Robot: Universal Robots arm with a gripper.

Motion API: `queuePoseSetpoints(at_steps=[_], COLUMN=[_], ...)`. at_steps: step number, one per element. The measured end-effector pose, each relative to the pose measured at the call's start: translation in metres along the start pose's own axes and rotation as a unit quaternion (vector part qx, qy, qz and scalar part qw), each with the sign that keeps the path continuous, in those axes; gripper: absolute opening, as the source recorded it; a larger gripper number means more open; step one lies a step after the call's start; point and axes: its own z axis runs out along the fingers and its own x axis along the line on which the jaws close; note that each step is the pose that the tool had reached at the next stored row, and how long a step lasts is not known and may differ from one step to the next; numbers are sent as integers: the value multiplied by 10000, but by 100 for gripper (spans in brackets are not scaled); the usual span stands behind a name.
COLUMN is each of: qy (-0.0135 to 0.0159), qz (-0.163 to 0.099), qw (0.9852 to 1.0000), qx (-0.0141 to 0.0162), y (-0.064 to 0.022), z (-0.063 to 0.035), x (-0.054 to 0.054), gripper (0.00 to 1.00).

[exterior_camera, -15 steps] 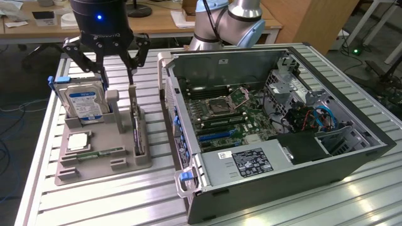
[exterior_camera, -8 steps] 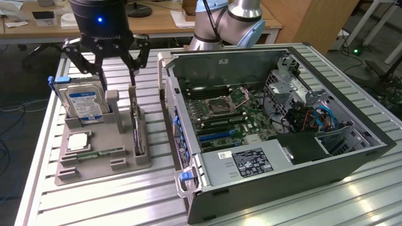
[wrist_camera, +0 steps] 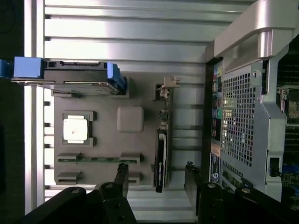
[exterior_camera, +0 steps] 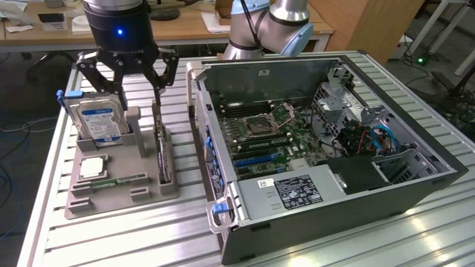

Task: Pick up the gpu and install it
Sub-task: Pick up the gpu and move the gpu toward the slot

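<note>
Tool (wrist_camera: 156, 169) seen close in the wrist view: two dark fingers (wrist_camera: 122, 173) spread wide, nothing grasped between them, so the tool is noted as released. In that view the gpu (wrist_camera: 160, 163) is lined up with the gap between the fingers, apart from both.

The gpu (exterior_camera: 162, 158) is stood on edge in a slot of a grey holder (exterior_camera: 141, 194), along the side of the holder nearest the computer case (exterior_camera: 415, 183). Its pale bracket end is turned toward the far end of the holder, and the tool is held above the middle.

On the same holder (wrist_camera: 105, 140), a hard drive (exterior_camera: 100, 122) with a blue label is set upright at the exterior view's left. A square silver chip (exterior_camera: 93, 166) is laid flat in front of it, and a narrow green memory stick (exterior_camera: 119, 181) is seated nearer still.

The case is laid open on the slatted metal surface (exterior_camera: 111, 239), just beside the holder. A motherboard (exterior_camera: 275, 133) is exposed inside, and a power supply (exterior_camera: 290, 194) is seated at the near end.
</note>
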Motion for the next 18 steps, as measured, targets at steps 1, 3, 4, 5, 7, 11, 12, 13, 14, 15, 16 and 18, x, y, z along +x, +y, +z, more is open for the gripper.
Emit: queuePoseSetpoints(at_steps=[1, 3, 4, 5, 7, 11, 12, 13, 14, 15, 16, 18], qy=[0, 0, 0, 0, 0, 0, 0, 0, 0, -1, 0, 0], qz=[0, 1, 1, 1, 1, 0, 0, 0, 0, 0, 0, 0], qw=[10000, 10000, 10000, 10000, 10000, 10000, 10000, 10000, 10000, 10000, 10000, 10000], qx=[0, 0, 0, 0, 0, 2, 4, 5, 6, 7, 9, 11], y=[-2, -5, -6, -7, -10, -13, -14, -14, -15, -16, -16, -17], z=[14, 43, 56, 70, 96, 145, 160, 176, 193, 209, 225, 258], x=[0, 0, 1, 1, 2, 2, 2, 2, 3, 3, 3, 4], gripper=[60, 60, 60, 60, 60, 60, 60, 60, 60, 60, 60, 60])
